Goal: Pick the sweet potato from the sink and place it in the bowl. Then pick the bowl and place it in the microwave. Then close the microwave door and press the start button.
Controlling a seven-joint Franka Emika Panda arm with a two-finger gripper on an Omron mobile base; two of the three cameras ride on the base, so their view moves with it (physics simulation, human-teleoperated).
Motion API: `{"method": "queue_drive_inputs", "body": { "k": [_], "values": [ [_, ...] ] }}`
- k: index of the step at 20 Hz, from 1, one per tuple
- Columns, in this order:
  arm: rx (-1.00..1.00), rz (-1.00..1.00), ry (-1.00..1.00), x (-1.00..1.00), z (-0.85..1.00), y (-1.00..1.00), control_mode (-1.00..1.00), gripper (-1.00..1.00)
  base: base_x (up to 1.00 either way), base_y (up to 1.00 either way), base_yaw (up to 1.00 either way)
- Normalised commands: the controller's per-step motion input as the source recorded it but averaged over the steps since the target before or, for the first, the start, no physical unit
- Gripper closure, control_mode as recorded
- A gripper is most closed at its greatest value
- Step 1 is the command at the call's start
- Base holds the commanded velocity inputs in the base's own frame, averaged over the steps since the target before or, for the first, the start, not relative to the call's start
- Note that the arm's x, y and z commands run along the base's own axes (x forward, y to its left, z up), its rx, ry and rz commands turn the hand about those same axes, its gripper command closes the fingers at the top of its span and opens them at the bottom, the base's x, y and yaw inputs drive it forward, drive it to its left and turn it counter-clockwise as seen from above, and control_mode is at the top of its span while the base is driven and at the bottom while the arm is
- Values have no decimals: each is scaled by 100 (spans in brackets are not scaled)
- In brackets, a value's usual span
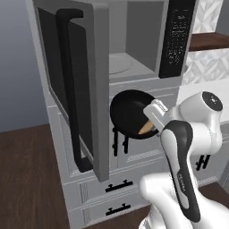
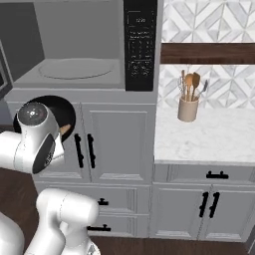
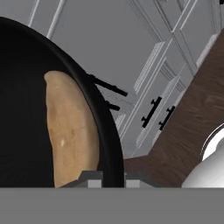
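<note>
Potato [image 3: 70,131] lay inside the bowl [image 3: 26,109], long side against the inner wall near the rim; in the left base view its orange end [image 1: 144,129] showed at the bowl's lower right edge. Bowl [image 1: 129,112] was up in the air in front of the cabinet doors [image 2: 117,142], just below the microwave [image 1: 134,49] opening, tilted so its inside faced the left camera. In the right base view the bowl [image 2: 62,107] sat half hidden behind the arm's round joint.

Gripper [image 3: 109,177] was clamped on the bowl rim, one finger [image 3: 89,177] inside the wall, the other outside it; jaws drawn tight on the thin edge. Hand [image 1: 156,114] reached the bowl from the right.

Microwave door [image 1: 76,85] stood wide open, swung out to the left, black bar handle [image 1: 67,89] facing out. Cavity showed the round turntable [image 2: 74,68]. Control panel [image 2: 140,45] at the right of the opening.

To the right, a white counter [image 2: 209,139] carried a jar of wooden utensils [image 2: 188,102]; a dark wood shelf [image 2: 206,53] above it. Dark wood floor [image 1: 27,179] below
</note>
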Motion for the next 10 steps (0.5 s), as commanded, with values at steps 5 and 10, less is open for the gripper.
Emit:
{"method": "queue_drive_inputs", "body": {
  "k": [5,10],
  "values": [
    [0,0,0,0,0,0,100,100,54,-13,24],
    [0,0,0,0,0,0,100,100,28,0,19]
  ]
}}
